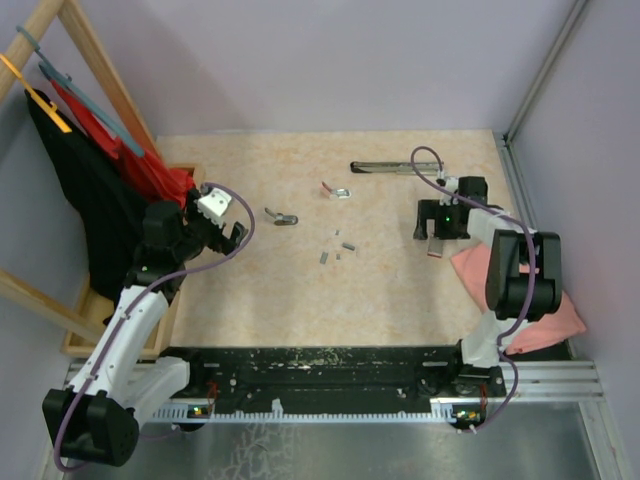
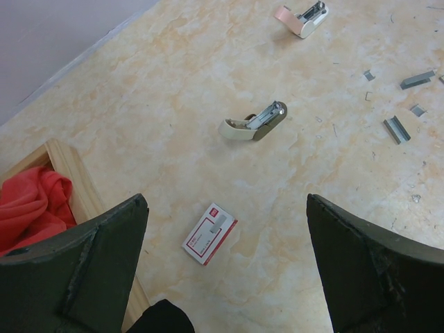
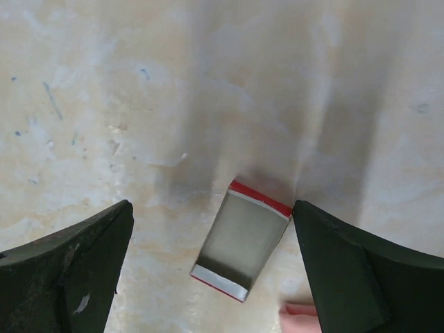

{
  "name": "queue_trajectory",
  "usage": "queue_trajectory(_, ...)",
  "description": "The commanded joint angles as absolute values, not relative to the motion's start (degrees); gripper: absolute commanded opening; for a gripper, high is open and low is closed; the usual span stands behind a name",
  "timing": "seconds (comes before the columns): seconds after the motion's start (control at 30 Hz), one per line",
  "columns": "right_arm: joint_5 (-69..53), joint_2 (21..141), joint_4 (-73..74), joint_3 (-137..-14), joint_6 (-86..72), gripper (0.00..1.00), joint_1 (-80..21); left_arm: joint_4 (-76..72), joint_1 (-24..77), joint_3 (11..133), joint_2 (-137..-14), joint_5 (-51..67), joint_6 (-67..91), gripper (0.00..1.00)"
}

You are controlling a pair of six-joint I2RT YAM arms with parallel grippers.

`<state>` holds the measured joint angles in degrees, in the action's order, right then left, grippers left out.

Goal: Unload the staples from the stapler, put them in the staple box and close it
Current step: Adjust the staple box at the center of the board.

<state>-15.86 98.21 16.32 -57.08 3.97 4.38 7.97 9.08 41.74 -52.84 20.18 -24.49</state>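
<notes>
Two mini staplers lie open on the table: a cream one (image 1: 283,217) (image 2: 254,123) and a pink one (image 1: 338,191) (image 2: 303,17). Short grey staples (image 1: 345,245) (image 2: 397,129) lie scattered in front of them, near the table's middle. My left gripper (image 1: 228,218) (image 2: 226,208) hangs open at the left, above a shut red-and-white box (image 2: 209,233), with nothing between its fingers. My right gripper (image 1: 440,235) (image 3: 212,208) is open at the right, straddling an open red-and-white box tray (image 1: 435,247) (image 3: 243,246). That tray's corner sits close to the right finger.
A long black-and-silver bar (image 1: 395,168) lies at the back. A pink cloth (image 1: 520,290) (image 3: 298,316) sits by the right arm. A wooden frame (image 1: 85,300) (image 2: 66,173) with red cloth (image 2: 31,205) and hanging black clothes borders the left side.
</notes>
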Motion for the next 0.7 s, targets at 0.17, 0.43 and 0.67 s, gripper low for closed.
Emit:
queue_trajectory(0.17, -24.9, 99.6, 18.7, -59.2, 5.2, 0.97, -1.8, 8.0, 8.3, 42.3, -52.8, 21.4, -25.1, 0.99)
queue_trajectory(0.43, -25.9, 99.4, 20.2, -60.9, 9.3, 0.97, -5.3, 8.2, 8.1, 42.3, -52.9, 22.3, -25.1, 0.99)
queue_trajectory(0.67, -24.6, 96.5, 20.6, -62.2, 13.1, 0.97, -7.0, 8.4, 8.0, 42.4, -52.8, 22.7, -25.2, 0.99)
